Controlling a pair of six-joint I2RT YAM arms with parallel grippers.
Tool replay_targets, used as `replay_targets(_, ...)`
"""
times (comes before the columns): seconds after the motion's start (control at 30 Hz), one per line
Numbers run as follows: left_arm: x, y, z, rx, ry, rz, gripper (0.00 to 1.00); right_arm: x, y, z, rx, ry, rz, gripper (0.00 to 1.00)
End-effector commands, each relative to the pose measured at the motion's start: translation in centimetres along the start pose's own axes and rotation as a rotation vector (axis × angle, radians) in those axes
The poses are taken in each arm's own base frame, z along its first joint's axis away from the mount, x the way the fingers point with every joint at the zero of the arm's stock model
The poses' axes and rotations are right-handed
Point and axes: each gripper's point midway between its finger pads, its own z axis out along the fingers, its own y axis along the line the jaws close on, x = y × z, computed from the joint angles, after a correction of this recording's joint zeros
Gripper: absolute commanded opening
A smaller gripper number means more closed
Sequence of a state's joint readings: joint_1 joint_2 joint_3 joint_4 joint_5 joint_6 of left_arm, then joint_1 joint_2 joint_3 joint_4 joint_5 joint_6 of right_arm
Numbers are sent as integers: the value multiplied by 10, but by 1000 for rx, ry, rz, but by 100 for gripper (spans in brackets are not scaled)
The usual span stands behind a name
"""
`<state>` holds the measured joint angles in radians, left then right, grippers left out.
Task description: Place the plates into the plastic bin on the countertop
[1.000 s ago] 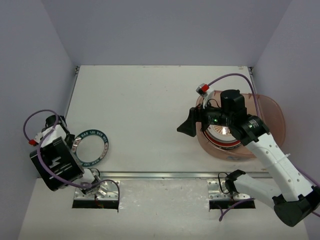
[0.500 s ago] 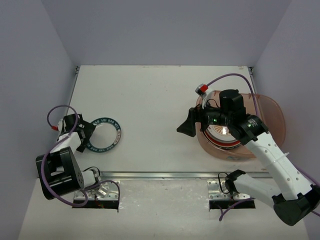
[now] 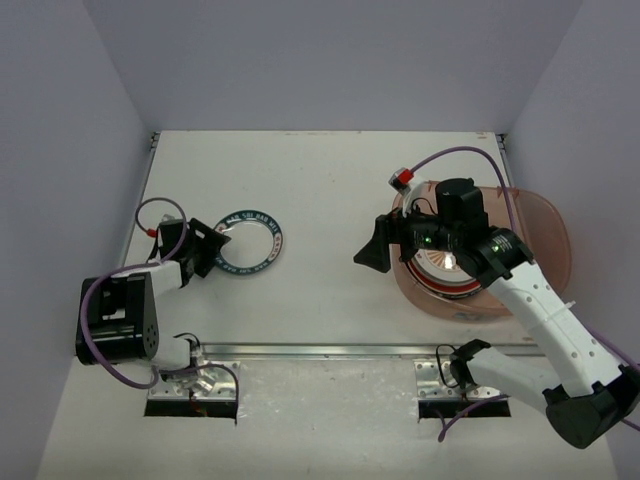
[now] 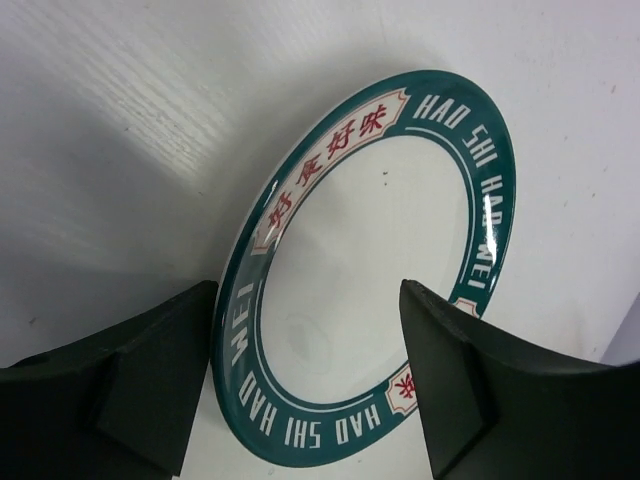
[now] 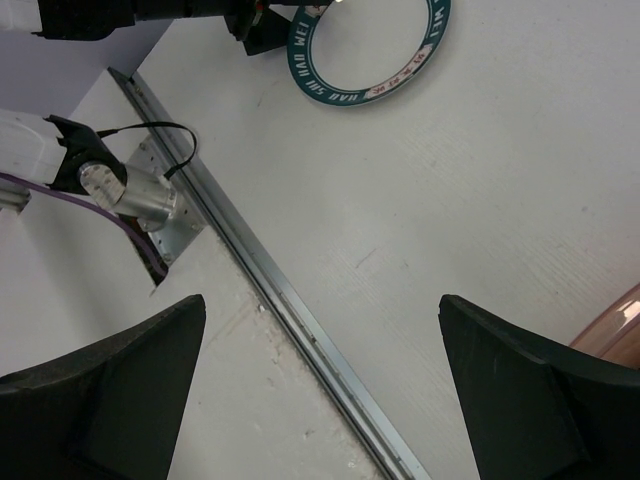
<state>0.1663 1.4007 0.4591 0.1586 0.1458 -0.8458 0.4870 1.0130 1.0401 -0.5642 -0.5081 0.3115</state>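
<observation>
1. Left claw [image 4: 308, 300]: fingers set apart, not clamped on anything. It sits low over the left side of the counter [image 3: 320, 180].
2. Item at the left claw: one teal-rimmed plate [image 4: 370, 270] with a white centre and a lettered rim, lying on the counter. Its near edge sits in the gap between the two fingers, with the rim against or just beside each. Whether they actually touch cannot be told.
3. Bearing: the plate lies directly ahead of the left claw, on the side facing the bin [image 3: 545, 225]. Claw, plate and bin fall roughly on one line, left to right across the counter. The plate is round, so there is no long axis to allow for.
4. Gap: plate and bin are well apart, with open counter between them.
5. Right claw [image 5: 322, 310]: fingers wide apart, holding nothing. It hangs at the bin's left rim, pointing toward the plate.
6. Bin contents: stacked plates [image 3: 437, 277], a red-rimmed one on top, partly hidden by the right arm. The count cannot be told.
7. Proximity: the left arm is much nearer the loose plate, the right arm nearer the bin.
8. Judgement: the coming move probably closes the left claw briefly at the plate's near edge. It depends on the plate staying ahead of the left claw, between its fingers.
</observation>
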Motion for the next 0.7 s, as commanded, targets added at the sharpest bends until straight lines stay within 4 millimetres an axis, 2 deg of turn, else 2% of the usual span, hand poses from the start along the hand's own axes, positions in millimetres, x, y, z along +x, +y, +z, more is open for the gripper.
replay_targets(0.0,20,22,8,-56,61,-9,55,-17,2,-2,7,-44,-46,99)
replay_targets(0.07,23,23,11,-50,72,-4,46,-17,1,-1,7,-42,-43,99)
replay_targets(0.17,28,23,15,-36,99,8,26,-18,1,-1,8,-46,-41,99)
replay_targets(0.2,30,22,15,-26,105,13,11,-18,1,-2,11,-48,-42,99)
replay_targets(0.23,29,21,14,-16,102,17,3,-19,0,-2,15,-51,-44,99)
replay_targets(0.37,20,1,0,70,53,58,0,-19,-2,-1,24,-61,-43,99)
replay_targets(0.4,16,-9,-8,113,35,71,0,-17,-1,1,10,-61,-39,99)
replay_targets(0.5,15,-55,-39,322,31,160,0,-21,10,3,-54,-97,-17,99)
replay_targets(0.57,20,-93,-72,511,42,231,0,-26,18,5,-106,-139,-8,99)
replay_targets(0.6,24,-107,-87,590,54,259,0,-27,22,5,-128,-157,-2,99)
replay_targets(0.67,39,-121,-109,699,121,282,0,-30,19,8,-118,-170,22,99)
